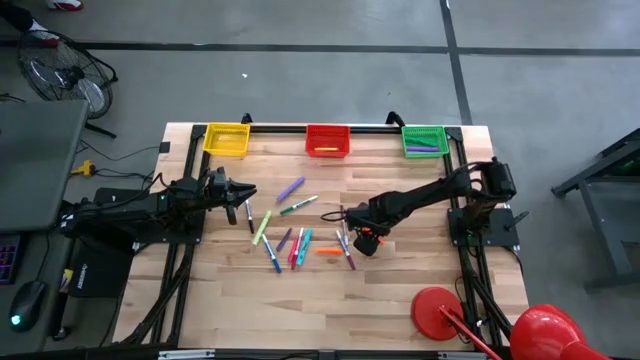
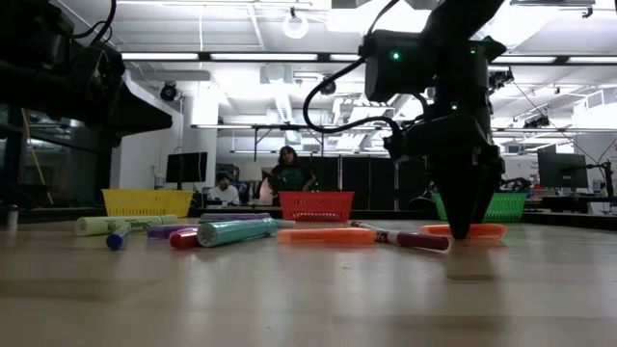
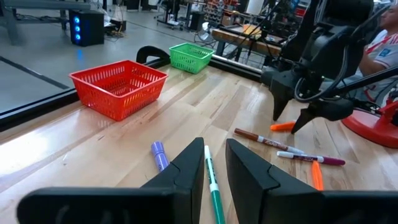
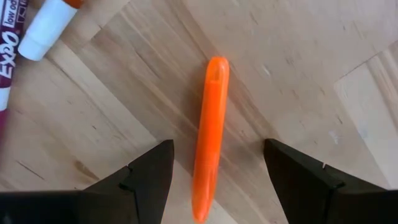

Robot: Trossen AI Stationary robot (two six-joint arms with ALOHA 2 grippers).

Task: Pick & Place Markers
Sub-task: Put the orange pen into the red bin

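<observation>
Orange marker [image 4: 210,137] lies flat on the counter [image 1: 400,290], right between the fingers of my right hand [image 4: 217,177], spread wide, touching nothing. Left hand [image 1: 243,192] hovers nearly closed, empty.

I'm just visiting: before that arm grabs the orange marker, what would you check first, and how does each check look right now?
1. Right gripper open: ok.
2. Orange marker lies between its fingers: ok.
3. Fingers low enough to the table to close on it: cannot tell.
4. Neighbouring maroon marker outside the fingers: ok.
5. Left gripper well away, near the table's left side: ok.
6. Baskets at the far edge unobstructed, e.g. red basket: ok.
</observation>
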